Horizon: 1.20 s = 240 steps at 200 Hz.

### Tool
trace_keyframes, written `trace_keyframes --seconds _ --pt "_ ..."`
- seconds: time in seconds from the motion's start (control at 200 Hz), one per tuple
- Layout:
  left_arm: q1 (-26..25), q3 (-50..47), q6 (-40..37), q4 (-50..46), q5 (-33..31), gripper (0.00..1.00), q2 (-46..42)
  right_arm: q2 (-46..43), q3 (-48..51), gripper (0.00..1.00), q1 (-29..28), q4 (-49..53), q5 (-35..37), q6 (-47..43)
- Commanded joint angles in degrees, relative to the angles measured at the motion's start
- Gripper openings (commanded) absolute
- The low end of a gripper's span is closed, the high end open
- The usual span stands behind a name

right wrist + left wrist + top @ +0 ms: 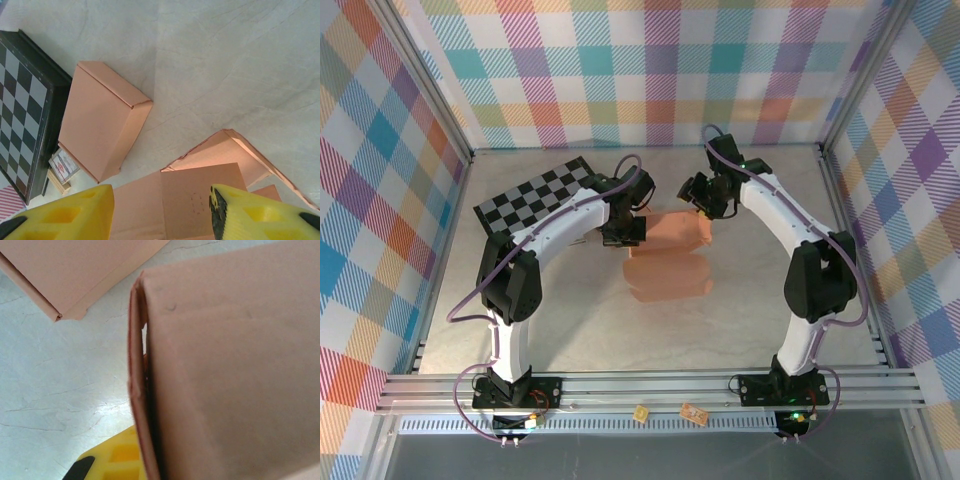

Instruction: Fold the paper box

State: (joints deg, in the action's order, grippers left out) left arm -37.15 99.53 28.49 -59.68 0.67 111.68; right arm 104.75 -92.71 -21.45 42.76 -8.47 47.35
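Left gripper (623,232) pinches a wall of the box (670,275), likely steadying it upright. Right gripper (160,212), fingers spread, hovers over a flap (200,192), apparently to fold it.

The paper box (230,370) looks blurry and runs off the left wrist picture at 3 and 6 o'clock. The left tool (624,232) hides under its dark wrist; its yellow finger (117,460) is cut off at 6 o'clock. Both fingers of the right tool (161,195) are cut off at 6 o'clock. The checkerboard (20,100) runs off at 9 o'clock. A small card (64,165) beside it and two tan bits (641,412) at 6 o'clock from above are too tiny to tell.
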Motion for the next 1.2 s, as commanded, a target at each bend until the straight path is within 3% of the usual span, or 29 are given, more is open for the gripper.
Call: trace_keyframes --seconds 0.0,0.605,0.76,0.92,1.195 --pt "0.43 -0.78 -1.17 -0.05 1.18 0.00 -2.42 0.26 -0.58 0.53 -0.69 -0.39 -4.05 0.41" --pt "0.41 -2.30 -0.36 2.01 1.71 0.00 -3.83 -2.53 2.87 0.41 -1.93 -3.94 -7.26 8.64" --pt "0.35 -3.51 -0.37 2.99 1.01 0.00 -4.72 -6.96 4.75 0.43 -1.86 -2.89 -0.39 7.75" --pt "0.41 -3.82 -0.85 4.83 1.38 0.00 -5.42 -17.00 16.43 0.46 -0.90 -9.04 3.96 4.02" --pt "0.36 -2.48 -1.20 4.84 2.03 0.00 -4.54 -23.55 30.82 0.51 -0.87 -15.14 1.04 2.92"
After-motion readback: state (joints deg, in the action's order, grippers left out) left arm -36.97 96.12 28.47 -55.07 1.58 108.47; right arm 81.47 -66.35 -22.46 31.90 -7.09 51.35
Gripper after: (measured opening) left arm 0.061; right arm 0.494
